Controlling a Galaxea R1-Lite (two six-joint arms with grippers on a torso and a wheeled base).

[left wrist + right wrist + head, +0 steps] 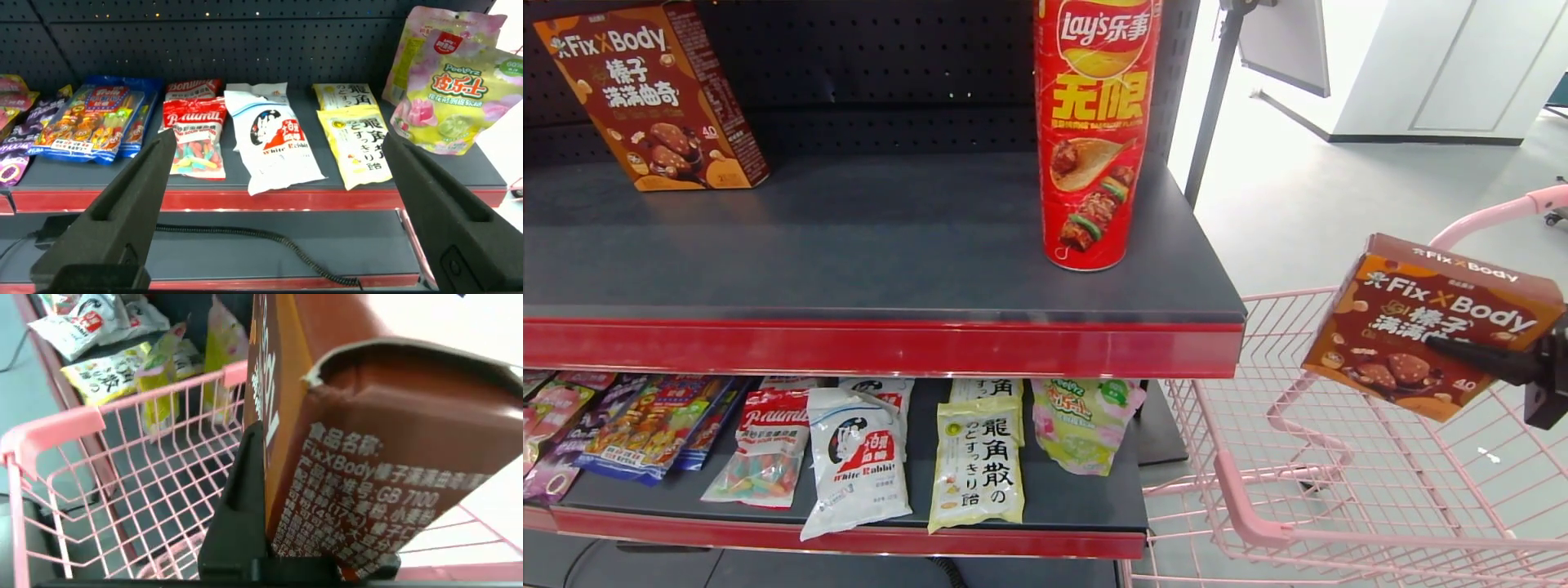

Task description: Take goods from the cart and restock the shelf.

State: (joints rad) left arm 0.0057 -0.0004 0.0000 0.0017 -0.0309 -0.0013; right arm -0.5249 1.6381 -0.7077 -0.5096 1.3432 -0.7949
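Progress: partway, by my reading. Your right gripper (1445, 349) holds a cookie box (1421, 327) in the air above the pink cart (1258, 523), off to the right of the shelf unit and well apart from it. Its fingers are clamped on the box's faces, one black finger (245, 506) lying along the printed front. The box is tilted and not yet on any board. What is left for this item: carry it across, set it down, let go.

Your left gripper (278, 220) has its fingers spread wide with nothing between them, and it faces the lower shelf (245, 198) from the front.

Containers:
- Upper shelf (849, 237): a matching cookie box (658, 94) sits back left against the pegboard (890, 57). A tall red chip canister (1097, 131) stands upright near the right end. The room between the two looks the likely slot (beside its twin, I'd guess).
- Lower shelf: candy bags lie flat in a row. From the left: blue packs (645, 425), a red-and-white gummy bag (768, 449), a white candy bag (858, 461), a yellow bag (978, 465) and a pink-green bag (1082, 425).
- Cart: pink wire with floor showing through the mesh. Part of the basket is cut off, so you cannot settle what more is waiting there.
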